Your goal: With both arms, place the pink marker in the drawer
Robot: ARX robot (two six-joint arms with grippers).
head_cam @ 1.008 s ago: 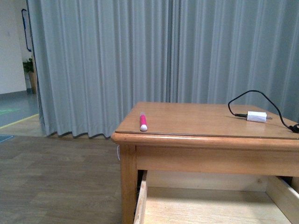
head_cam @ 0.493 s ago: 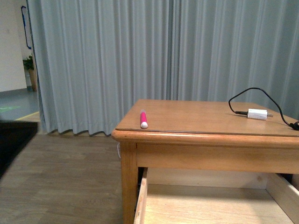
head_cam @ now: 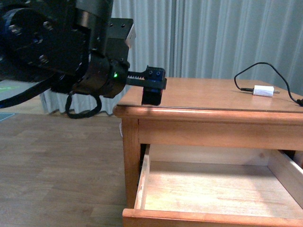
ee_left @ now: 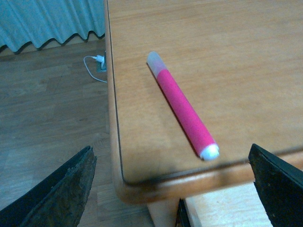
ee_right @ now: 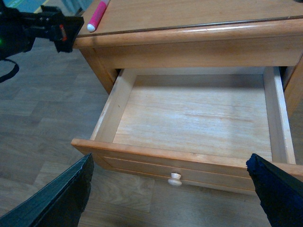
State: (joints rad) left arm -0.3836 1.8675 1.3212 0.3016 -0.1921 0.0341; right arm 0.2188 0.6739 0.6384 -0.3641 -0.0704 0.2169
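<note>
The pink marker (ee_left: 182, 111) lies on the table top near its left front corner, whitish cap end pointing away from the edge. It also shows in the right wrist view (ee_right: 96, 18); in the front view my left arm hides it. My left gripper (head_cam: 154, 90) is open and empty, hovering just off that corner, with the marker between and beyond its fingers (ee_left: 61, 194). The top drawer (ee_right: 189, 163) is pulled out and empty, with its pale knob (ee_right: 175, 178) facing me. My right gripper (ee_right: 173, 196) is open and empty above the drawer front.
A white charger plug (head_cam: 263, 91) with a black cable lies at the table's far right. Grey curtains hang behind the table (head_cam: 213, 94). Wooden floor lies to the left, with a white plug and cable (ee_left: 94, 64) on it.
My left arm has swung into the front view from the left and now covers the marker. The view has shifted so that more of the open drawer shows.
</note>
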